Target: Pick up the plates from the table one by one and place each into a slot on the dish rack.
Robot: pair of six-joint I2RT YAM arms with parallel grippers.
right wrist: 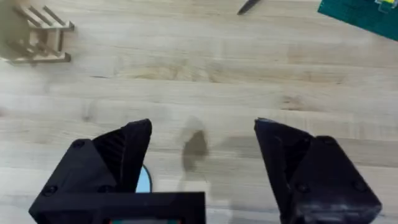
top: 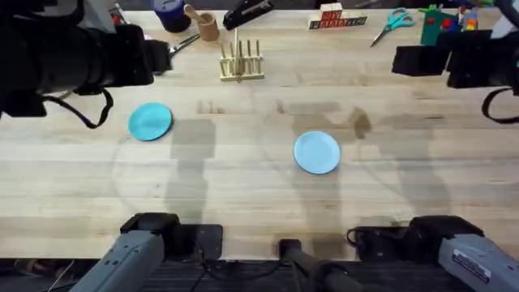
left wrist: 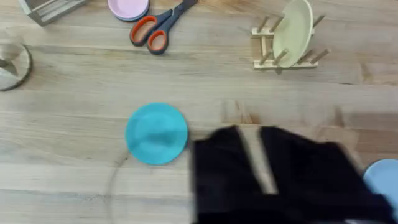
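Plates, teal and pale blue, lie flat on your desk; teal sits just beside your left pincer, nearly clenched; right pincer hangs released.

pale blue plate: cut by frame edge in left wrist view; in right wrist view just a sliver behind a finger.
left gripper: blurred dark mass w/ narrow pale gap, base cut off at frame edge.
dish rack: cut by edge in right wrist view, blurred.
green item: corner only, can't ID.
left arm: large, dark, blurred overhead.
scissors: small, detail unclear.
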